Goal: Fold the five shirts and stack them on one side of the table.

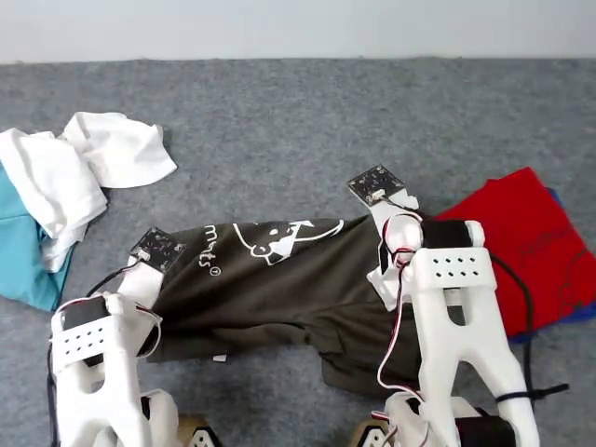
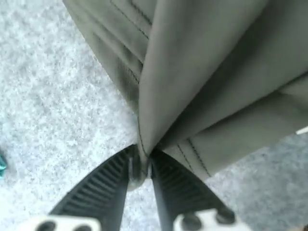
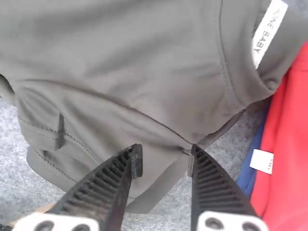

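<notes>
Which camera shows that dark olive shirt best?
The high view: the olive shirt lies almost whole there. Left wrist view: left gripper pinching a fold. Right wrist view: right gripper open over its fabric.

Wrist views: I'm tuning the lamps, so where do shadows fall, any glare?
Left wrist view: dark creases in the olive shirt at the left gripper, no glare. Right wrist view: shade under its hem near the right gripper. High view: even light.

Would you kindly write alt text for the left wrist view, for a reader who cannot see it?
The left claw is shut on a seamed edge of the olive shirt, whose folds fan out over the grey table.
</notes>
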Action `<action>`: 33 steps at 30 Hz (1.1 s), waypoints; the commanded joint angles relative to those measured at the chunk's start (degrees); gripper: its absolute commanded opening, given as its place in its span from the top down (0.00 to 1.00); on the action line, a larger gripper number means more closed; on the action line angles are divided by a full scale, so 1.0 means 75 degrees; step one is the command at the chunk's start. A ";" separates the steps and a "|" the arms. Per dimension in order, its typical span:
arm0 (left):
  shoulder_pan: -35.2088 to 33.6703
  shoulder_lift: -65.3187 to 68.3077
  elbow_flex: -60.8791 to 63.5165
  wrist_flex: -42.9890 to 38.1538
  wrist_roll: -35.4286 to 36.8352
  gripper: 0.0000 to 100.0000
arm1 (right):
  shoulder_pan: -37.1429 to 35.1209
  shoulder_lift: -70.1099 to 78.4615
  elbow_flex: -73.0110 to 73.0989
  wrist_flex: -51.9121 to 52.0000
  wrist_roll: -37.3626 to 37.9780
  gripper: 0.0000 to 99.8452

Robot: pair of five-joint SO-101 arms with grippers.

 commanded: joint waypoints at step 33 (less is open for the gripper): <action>-0.0070 -0.0141 -0.0592 0.0375 0.3282 0.88 | 0.1354 -0.0217 0.2872 -0.3593 0.0727 0.90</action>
